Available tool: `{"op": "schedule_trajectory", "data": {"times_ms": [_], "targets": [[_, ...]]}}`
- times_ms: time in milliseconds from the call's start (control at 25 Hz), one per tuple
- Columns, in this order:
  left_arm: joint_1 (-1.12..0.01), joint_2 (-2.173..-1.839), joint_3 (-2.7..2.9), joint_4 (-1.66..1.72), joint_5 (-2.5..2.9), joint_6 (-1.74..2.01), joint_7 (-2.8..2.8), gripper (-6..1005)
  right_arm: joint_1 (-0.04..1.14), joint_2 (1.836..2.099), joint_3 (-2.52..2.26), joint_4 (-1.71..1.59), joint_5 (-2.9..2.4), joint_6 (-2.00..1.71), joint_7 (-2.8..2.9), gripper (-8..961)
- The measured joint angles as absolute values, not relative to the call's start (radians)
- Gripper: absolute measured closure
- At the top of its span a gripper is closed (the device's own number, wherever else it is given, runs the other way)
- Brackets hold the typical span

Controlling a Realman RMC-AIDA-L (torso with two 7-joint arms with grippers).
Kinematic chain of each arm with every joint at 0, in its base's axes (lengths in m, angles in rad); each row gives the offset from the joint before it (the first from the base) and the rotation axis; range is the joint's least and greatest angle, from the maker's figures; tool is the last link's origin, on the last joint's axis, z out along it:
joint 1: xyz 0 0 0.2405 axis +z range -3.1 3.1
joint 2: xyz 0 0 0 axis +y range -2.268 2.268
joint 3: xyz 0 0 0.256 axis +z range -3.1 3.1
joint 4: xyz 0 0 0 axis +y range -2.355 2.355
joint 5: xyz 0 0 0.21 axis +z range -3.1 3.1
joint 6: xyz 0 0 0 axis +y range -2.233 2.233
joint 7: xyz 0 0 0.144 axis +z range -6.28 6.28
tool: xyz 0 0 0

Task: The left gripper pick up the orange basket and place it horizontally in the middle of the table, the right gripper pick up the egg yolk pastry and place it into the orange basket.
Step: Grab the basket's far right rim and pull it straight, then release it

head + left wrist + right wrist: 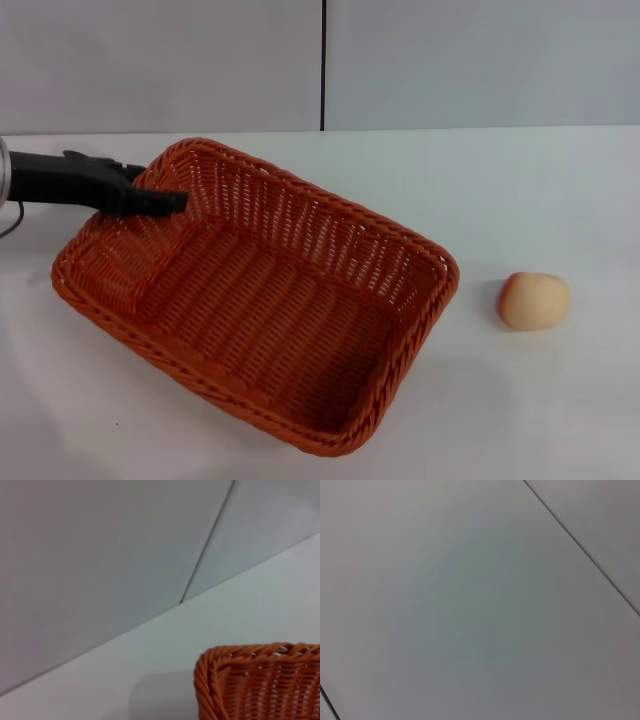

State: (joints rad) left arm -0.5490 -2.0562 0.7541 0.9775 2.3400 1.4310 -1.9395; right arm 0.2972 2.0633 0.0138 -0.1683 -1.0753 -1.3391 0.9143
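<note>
The orange basket (260,300) lies on the table (560,400) a little to the left of the middle, turned at an angle; its long sides run from about 10 o'clock to 4 o'clock in the head view; it sits on its base with the opening upward, and nothing is inside it. The left gripper (172,202) comes in from 9 o'clock on a black arm; its tip is at the far-left corner of the basket, over the braided rim and reaching a little above the inside; I cannot tell if the fingers are spread or pressed together, or if they touch the rim. In the left wrist view one corner of the basket (260,685) shows, with white table (150,650) and grey wall behind it. The egg yolk pastry (534,300) rests on the table at 3 o'clock from the basket, near its right end but apart from it; the right gripper shows in no view; the right wrist view gives only a plain grey surface with thin dark lines.
</note>
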Motion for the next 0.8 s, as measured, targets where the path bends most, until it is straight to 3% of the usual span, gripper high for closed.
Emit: {"op": "schedule_trajectory", "data": {"times_ms": [320,400,600,800], "targets": [[-0.547,-2.057,0.782,0.977,2.34,1.431,-1.966,246,0.3,2.063,0.014,-0.168,-1.075,-1.338,0.914,157],[-0.549,-2.057,0.782,0.977,2.34,1.431,-1.971,467,0.3,2.063,0.014,-0.168,-1.075,-1.337,0.914,157],[-0.551,-2.057,0.782,0.981,2.338,1.43,-1.973,669,0.297,2.063,0.014,-0.167,-1.075,-1.337,0.914,157],[-0.552,-2.057,0.781,0.983,2.338,1.43,-1.996,738,0.298,2.063,0.014,-0.167,-1.075,-1.329,0.914,157]]}}
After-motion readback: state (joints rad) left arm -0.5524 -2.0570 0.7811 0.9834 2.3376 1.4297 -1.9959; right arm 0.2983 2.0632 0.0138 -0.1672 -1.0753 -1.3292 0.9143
